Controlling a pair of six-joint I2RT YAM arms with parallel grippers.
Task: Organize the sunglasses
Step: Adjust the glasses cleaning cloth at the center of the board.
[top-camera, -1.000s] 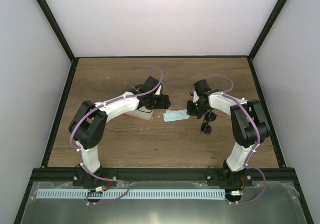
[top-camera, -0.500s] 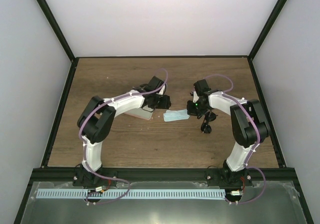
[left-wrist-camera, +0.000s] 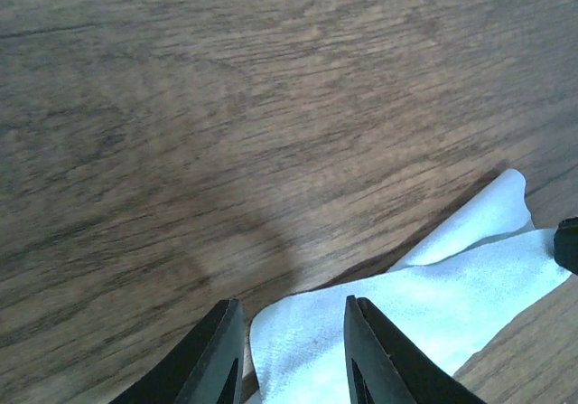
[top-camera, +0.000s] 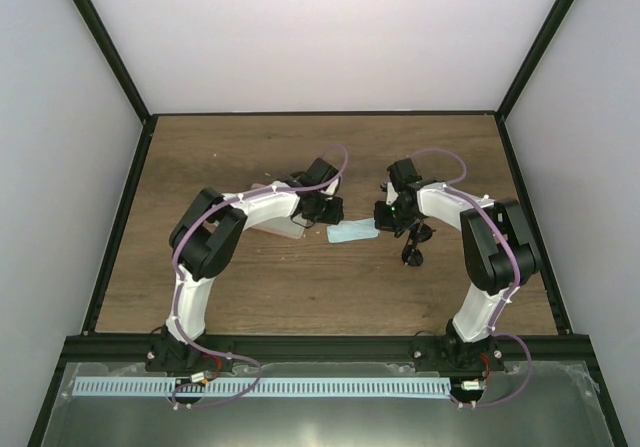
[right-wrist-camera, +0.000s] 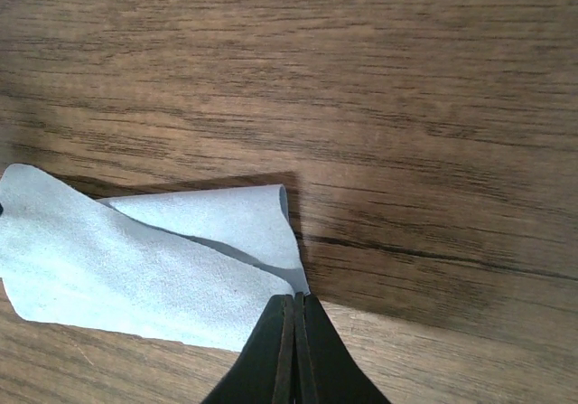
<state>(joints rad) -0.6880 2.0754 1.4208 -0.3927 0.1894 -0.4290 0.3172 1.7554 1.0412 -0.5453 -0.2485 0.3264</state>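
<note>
The sunglasses (top-camera: 411,248), small and black, lie on the wood just near of my right forearm, partly hidden by it. A light blue cloth (top-camera: 350,232) lies between the two grippers. My right gripper (top-camera: 379,224) is shut on the cloth's right corner (right-wrist-camera: 293,297), and part of the cloth (right-wrist-camera: 135,259) is folded over itself. My left gripper (top-camera: 328,217) stands at the cloth's left end. In the left wrist view its jaws (left-wrist-camera: 291,306) are apart, with a corner of the cloth (left-wrist-camera: 424,305) between them and untouched by either finger.
A pink case (top-camera: 276,224) lies under my left forearm, left of the cloth. The table is brown wood (top-camera: 300,287) with a black frame and white walls round it. A dark part at the right edge of the left wrist view (left-wrist-camera: 569,244) is near the cloth.
My left arm has swung right from over the pink case to the cloth's left end, its jaws narrowing. My right gripper has closed on the cloth's corner.
</note>
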